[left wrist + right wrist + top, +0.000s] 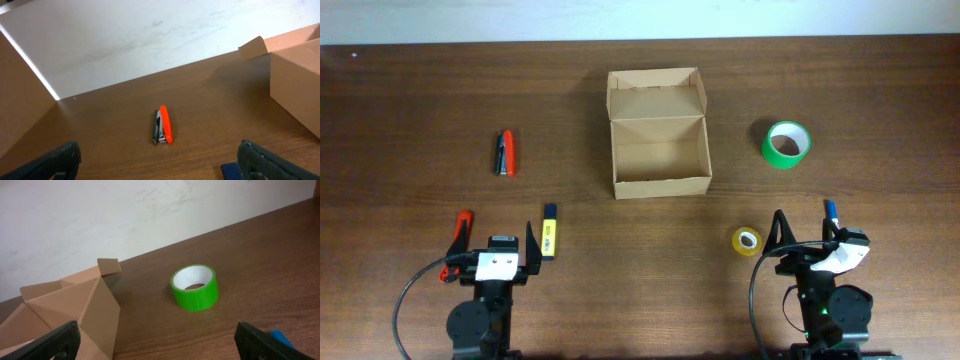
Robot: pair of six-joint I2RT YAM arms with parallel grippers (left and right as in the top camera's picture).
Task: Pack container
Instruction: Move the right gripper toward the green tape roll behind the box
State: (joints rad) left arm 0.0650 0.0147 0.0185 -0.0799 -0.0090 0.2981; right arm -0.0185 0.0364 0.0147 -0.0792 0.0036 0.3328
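- Starting the pack, as I judge it: overhead, the container (658, 150) sits mid-table (400, 120) with its flap lid (655, 92) thrown back and its inside bare, so nothing is loaded yet.
- Around it lie a red stapler (506, 152) to the left, a green tape roll (786, 144) to the right, and nearer the camera a small yellow tape roll (746, 240) and a yellow-and-blue marker (548, 230).
- The left gripper (495, 245) and the right gripper (807, 238) both stand wide, holding nothing.
- Left wrist: the stapler lies ahead between the spread fingers (60, 160), with the container's corner off to the right.
- Right wrist: the green tape roll stands ahead, near the container.
- The next move probably calls for choosing one item, reaching over it, closing on it and carrying it into the container.
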